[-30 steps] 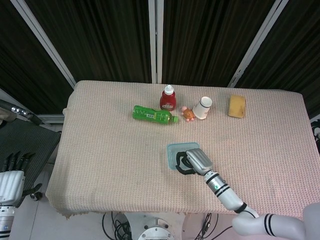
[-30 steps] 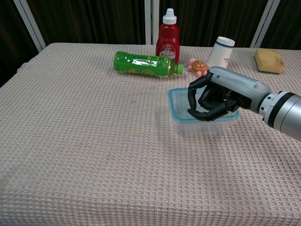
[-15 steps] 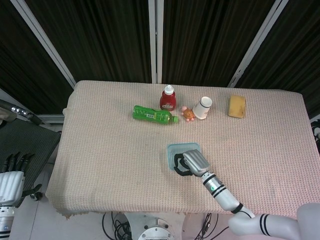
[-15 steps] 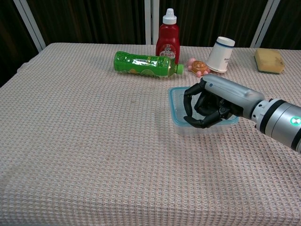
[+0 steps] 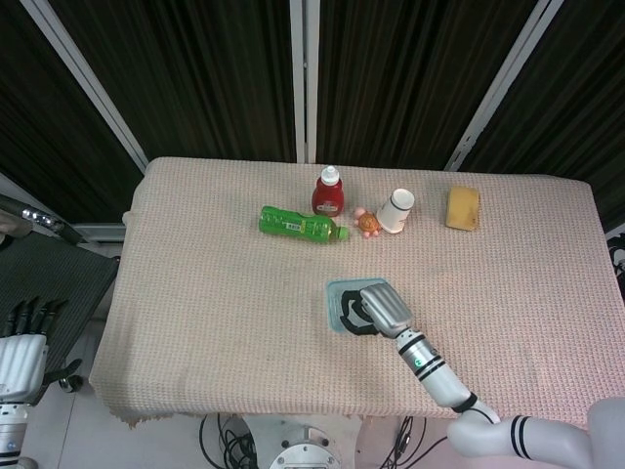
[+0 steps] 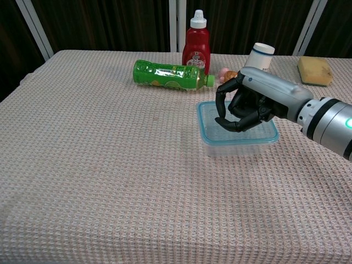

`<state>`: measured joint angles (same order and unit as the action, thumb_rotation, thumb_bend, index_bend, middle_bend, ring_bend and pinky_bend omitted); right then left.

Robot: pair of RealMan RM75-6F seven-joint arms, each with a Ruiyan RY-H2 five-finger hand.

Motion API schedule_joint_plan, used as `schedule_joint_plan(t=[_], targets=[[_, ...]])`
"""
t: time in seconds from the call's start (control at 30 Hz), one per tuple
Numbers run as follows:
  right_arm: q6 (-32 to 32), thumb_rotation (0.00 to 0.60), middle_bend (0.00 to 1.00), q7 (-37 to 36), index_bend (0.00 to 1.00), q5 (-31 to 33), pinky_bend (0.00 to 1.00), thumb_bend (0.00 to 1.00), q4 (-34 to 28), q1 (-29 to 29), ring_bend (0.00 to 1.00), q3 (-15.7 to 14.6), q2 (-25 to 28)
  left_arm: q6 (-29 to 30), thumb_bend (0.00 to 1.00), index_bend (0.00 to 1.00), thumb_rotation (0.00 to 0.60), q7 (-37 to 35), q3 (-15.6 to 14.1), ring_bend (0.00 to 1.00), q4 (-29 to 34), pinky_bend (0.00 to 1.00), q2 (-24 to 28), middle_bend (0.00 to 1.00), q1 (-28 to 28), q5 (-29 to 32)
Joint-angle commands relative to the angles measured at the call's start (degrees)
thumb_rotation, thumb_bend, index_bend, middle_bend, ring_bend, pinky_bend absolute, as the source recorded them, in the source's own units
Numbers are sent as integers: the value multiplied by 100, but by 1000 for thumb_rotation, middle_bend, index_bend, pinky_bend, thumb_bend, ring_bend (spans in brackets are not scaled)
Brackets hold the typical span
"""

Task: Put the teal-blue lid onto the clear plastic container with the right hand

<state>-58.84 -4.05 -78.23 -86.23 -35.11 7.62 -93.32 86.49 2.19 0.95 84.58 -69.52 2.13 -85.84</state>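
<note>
Left robot hand [image 5: 21, 344] parked off the surface's [image 5: 195, 322] left edge, fingers apart and empty, well away from the work; seen in head view only. Lid [image 6: 209, 116] lying flat on the container [image 6: 236, 144] near mid-surface, long axis left to right, directly beneath the right robot hand [image 6: 246, 104], by far the nearer. Chest view shows right fingers [image 6: 228, 124] curled, nothing visibly held, apparently just above the lid; head view cannot confirm contact or seating.
</note>
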Motion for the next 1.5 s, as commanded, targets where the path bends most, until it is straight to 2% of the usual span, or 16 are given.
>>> schedule_joint_plan(t=[0.03,0.27,0.47,0.83,1.0,1.23,1.5], targets=[[206,600,931,22,1000,86,998,628,85,-193,880,167,-87,0,0,140,600,27,0,0,29,0,10,120,1,-2],[723,600,931,163,1000,440,998,628,649,-592,878,377,-530,-1,0,140,600,55,-8,0,69,0,26,120,-26,35],[806,600,931,152,1000,531,998,628,1003,-655,878,355,-768,-7,0,139,600,7,-5,0,22,0,18,120,-33,46],[796,600,931,66,1000,484,998,628,1201,-646,878,277,-893,10,0,139,600,-24,-14,0,-31,0,-15,120,-45,21],[482,600,931,-78,1000,303,998,628,1006,-526,878,296,-731,29,0,140,600,-27,-10,0,-30,0,-14,120,-57,21],[-85,600,931,-82,1000,34,998,628,451,-189,877,190,-209,24,0,140,600,-4,1,0,-9,0,-4,120,-32,-10],[-323,600,931,-116,1000,-368,998,628,-11,228,876,-446,153,-2,0,139,600,53,-2,0,32,0,-14,120,-6,-32]])
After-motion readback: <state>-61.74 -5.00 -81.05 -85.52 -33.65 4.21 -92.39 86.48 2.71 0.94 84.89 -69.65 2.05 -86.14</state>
